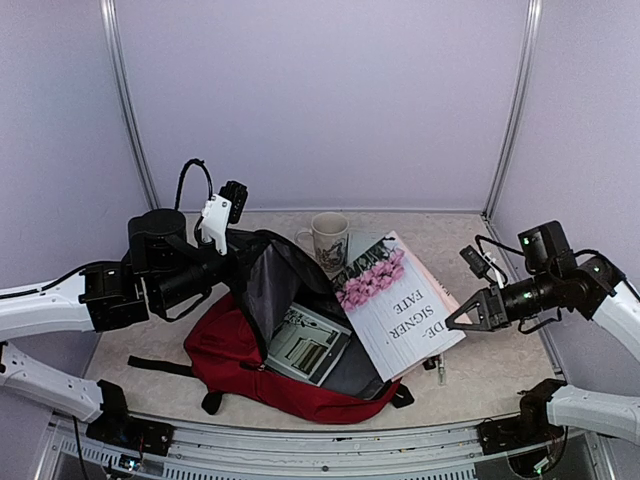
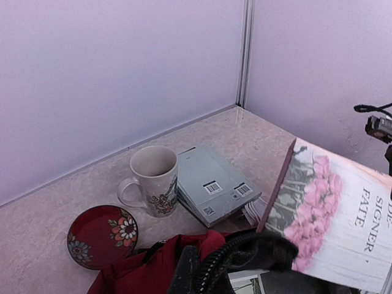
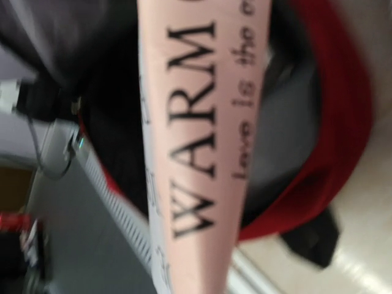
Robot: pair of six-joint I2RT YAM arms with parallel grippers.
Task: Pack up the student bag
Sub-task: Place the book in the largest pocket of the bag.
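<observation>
student bag (image 1: pixel 230 350): mouth held up, book going in

Left pincer (image 1: pixel 230 262) is clenched on the bag's upper rim by the black zip, which lifts the flap so the grey lining faces up. Right pincer (image 1: pixel 458 318) is closed too, its tips at the right edge of the book (image 1: pixel 400 310). Can't tell whether it pinches the cover or only pushes; the right wrist view is blurred and filled with cover lettering.

The book, with pink flowers on the front, leans tilted with its lower left part over the open mouth and the rest sticking out to the right. A pale booklet (image 1: pixel 308 345) lies inside on the lining. The bag lies flat on the table (image 1: pixel 490 370), centre-near, with its red body toward the arm bases and straps trailing left.

Behind the bag are a mug (image 2: pixel 156 180), a red saucer (image 2: pixel 102 236) left of it, and a grey stack (image 2: pixel 214 187) touching the mug's right side.

Handling, as a judgement: the bag is soft fabric with no stiffness, so it would likely sag shut if the rim is let go. It is light but floppy. The best hold is the zip edge or rim seam, not the loose panel. The book is stiff, and its corner may snag the lining.
</observation>
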